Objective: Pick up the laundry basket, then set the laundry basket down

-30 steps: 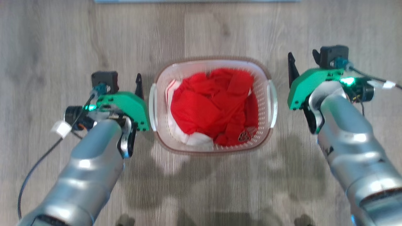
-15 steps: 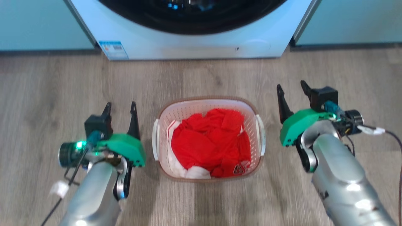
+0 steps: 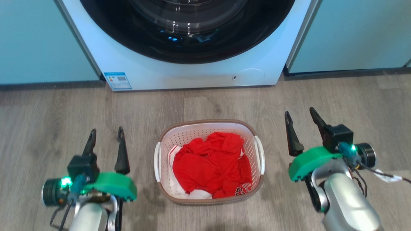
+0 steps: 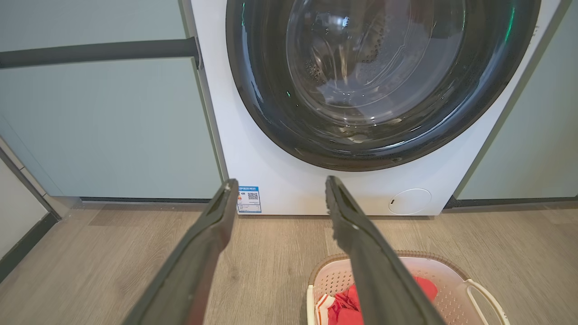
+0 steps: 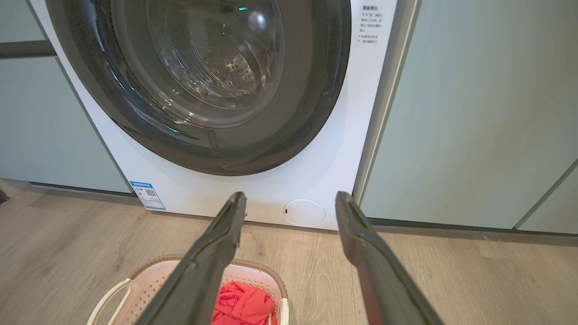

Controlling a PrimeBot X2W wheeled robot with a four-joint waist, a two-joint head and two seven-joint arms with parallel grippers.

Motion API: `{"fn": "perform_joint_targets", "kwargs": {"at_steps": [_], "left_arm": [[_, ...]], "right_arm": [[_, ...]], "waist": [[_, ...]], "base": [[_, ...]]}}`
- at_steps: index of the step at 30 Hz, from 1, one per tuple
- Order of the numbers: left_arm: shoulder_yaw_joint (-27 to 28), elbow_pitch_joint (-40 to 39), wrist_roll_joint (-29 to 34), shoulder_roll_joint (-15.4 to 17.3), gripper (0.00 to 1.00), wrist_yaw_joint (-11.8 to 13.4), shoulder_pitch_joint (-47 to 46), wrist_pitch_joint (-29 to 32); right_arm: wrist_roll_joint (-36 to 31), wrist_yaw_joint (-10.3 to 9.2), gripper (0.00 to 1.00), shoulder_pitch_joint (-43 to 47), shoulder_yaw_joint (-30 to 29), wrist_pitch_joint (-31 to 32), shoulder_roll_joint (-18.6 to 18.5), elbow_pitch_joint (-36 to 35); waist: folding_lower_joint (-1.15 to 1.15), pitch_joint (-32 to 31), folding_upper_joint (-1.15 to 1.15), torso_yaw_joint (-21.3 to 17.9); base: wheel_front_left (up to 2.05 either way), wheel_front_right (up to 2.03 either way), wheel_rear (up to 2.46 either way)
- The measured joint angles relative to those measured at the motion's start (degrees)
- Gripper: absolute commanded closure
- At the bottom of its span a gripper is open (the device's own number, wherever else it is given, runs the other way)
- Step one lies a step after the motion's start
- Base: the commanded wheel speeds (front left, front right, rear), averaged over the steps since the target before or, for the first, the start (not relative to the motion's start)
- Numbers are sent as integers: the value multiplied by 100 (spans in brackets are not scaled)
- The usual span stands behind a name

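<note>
The laundry basket, white with perforated walls, a brown rim and white side handles, stands on the wooden floor and holds red and white clothes. My left gripper hangs open to the basket's left, apart from it. On the basket's right my right gripper is also open, clear of the handle. In the left wrist view the left gripper points at the washer, with the basket low at the right. The right wrist view has the right gripper open, with the basket low at the left.
A white front-loading washing machine with a dark round door stands just beyond the basket. Pale green cabinet fronts flank it on both sides. Wooden floor spreads around the basket.
The head camera has tilted up, bringing the washing machine into the picture. Both grippers, which were close beside the basket's handles, now stand farther from it, fingers pointing toward the washer.
</note>
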Motion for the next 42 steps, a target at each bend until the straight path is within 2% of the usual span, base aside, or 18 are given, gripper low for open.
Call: {"fn": "perform_joint_targets", "kwargs": {"at_steps": [8,16,28,42], "left_arm": [[194,-543,227,-135,0,-55,708,0],[307,-703,326,-193,0,-149,1065,0],[361,-710,417,-267,0,-303,1220,0],[490,-809,570,-301,0,-347,1234,0]], "right_arm": [[-13,0,0,654,-123,-5,8,-747],[-22,0,0,1174,-232,-5,29,-1102],[-66,0,0,1395,-341,-5,55,-1227],[-47,0,0,1395,-363,-5,56,-1218]], "waist": [[0,-204,0,-71],[0,-374,0,-88],[0,-527,0,-88],[0,-510,-1,-124]], "base": [[0,0,0],[0,0,0],[0,0,0],[0,0,0]]}}
